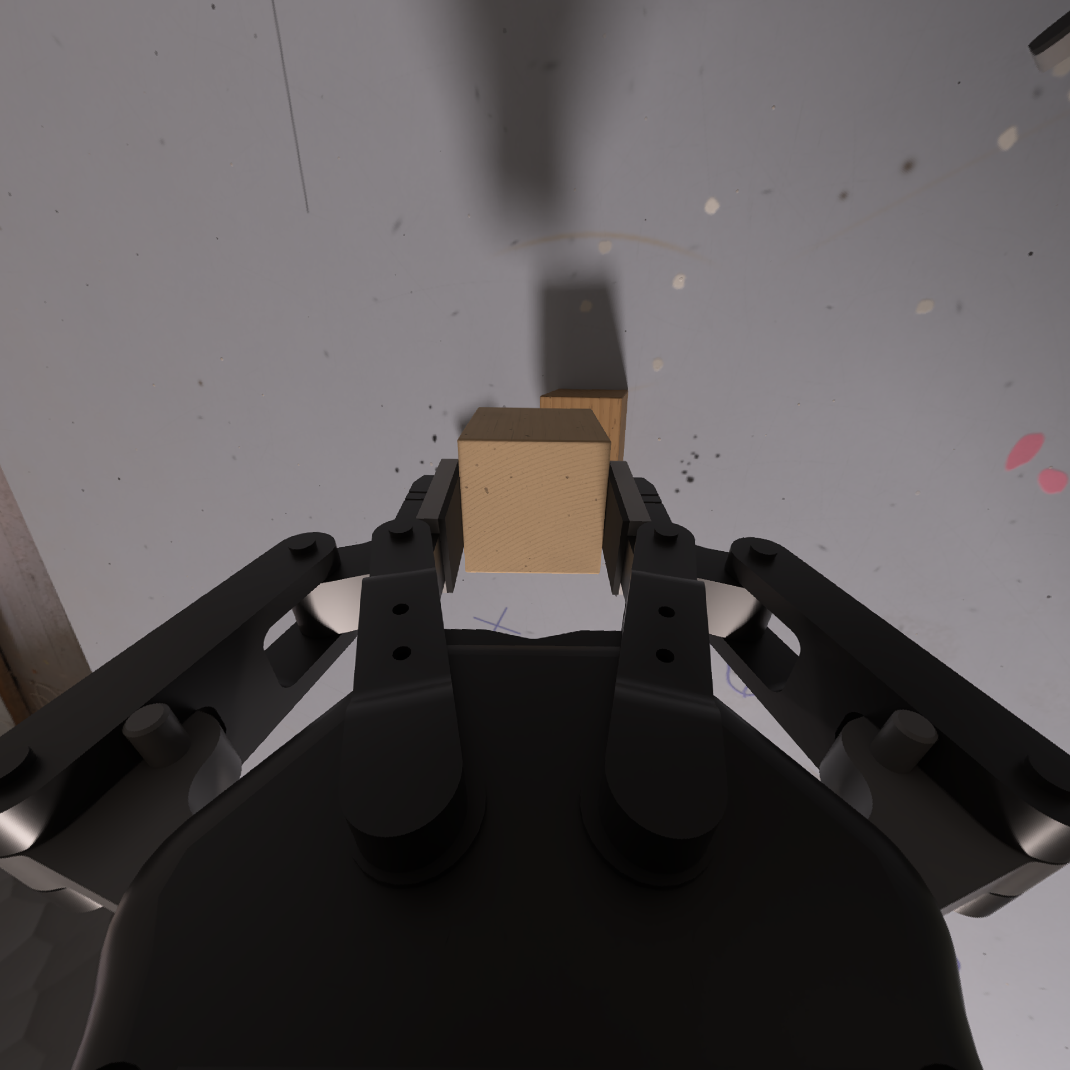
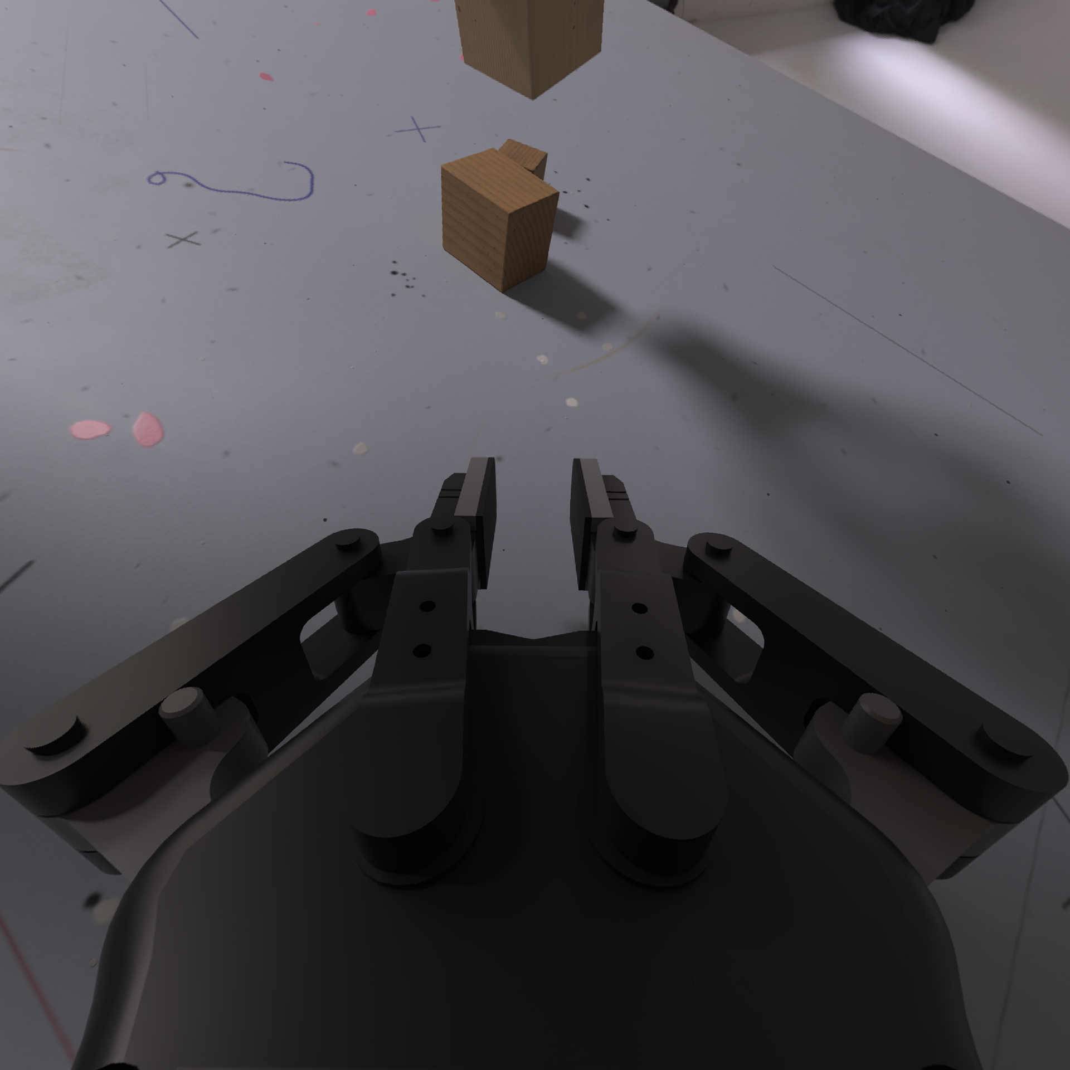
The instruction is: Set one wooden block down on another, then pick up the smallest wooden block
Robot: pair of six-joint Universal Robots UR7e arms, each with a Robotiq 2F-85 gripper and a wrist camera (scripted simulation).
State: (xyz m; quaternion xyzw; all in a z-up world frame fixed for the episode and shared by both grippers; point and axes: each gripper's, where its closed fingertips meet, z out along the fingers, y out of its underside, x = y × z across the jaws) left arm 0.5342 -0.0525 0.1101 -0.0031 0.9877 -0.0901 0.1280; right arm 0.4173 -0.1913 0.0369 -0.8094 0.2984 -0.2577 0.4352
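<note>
My left gripper (image 1: pixel 532 480) is shut on a light wooden cube (image 1: pixel 532 509) and holds it above the grey table (image 1: pixel 231 347). The top and right side of a second wooden block (image 1: pixel 615 417) show on the table just behind the cube. In the right wrist view the held cube (image 2: pixel 527 40) hangs in the air at the top edge. Below it a large wooden block (image 2: pixel 498 223) stands on the table (image 2: pixel 231 347). A much smaller wooden block (image 2: pixel 524 157) lies right behind it. My right gripper (image 2: pixel 534 469) is open and empty, well short of the blocks.
The table's right edge (image 2: pixel 868 116) runs diagonally in the right wrist view, with pale floor and a dark object (image 2: pixel 886 17) beyond. A wooden beam (image 1: pixel 23 579) shows at the left edge of the left wrist view. Paint spots and pen marks cover the table.
</note>
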